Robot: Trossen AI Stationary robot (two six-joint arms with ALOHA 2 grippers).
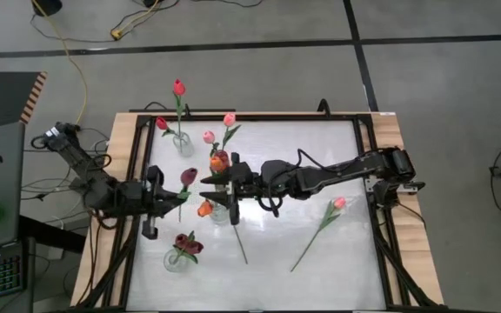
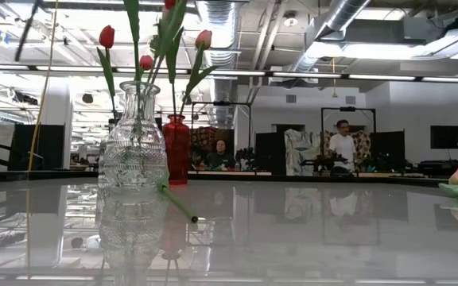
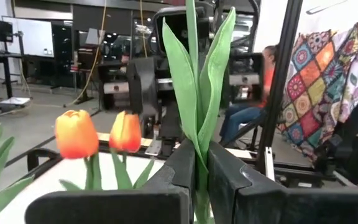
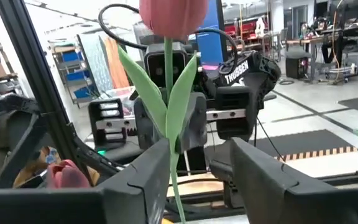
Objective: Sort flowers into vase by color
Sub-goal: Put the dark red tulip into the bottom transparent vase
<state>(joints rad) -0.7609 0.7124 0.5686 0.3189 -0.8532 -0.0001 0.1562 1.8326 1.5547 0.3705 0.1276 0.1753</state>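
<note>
Both arms meet at table centre.
Left gripper, reaching in from 9 o'clock, is clamped on a tulip stem; right gripper, extended from 3 o'clock, has fingers spread apart.

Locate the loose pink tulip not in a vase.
In the high view, the pink tulip lies flat on the table's right half, stem trailing toward the near edge, just below the right arm and apart from every vase.

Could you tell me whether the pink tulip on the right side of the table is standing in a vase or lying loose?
Lying loose. The pink tulip lies flat on the table, stem slanting away, no vase around it.
</note>
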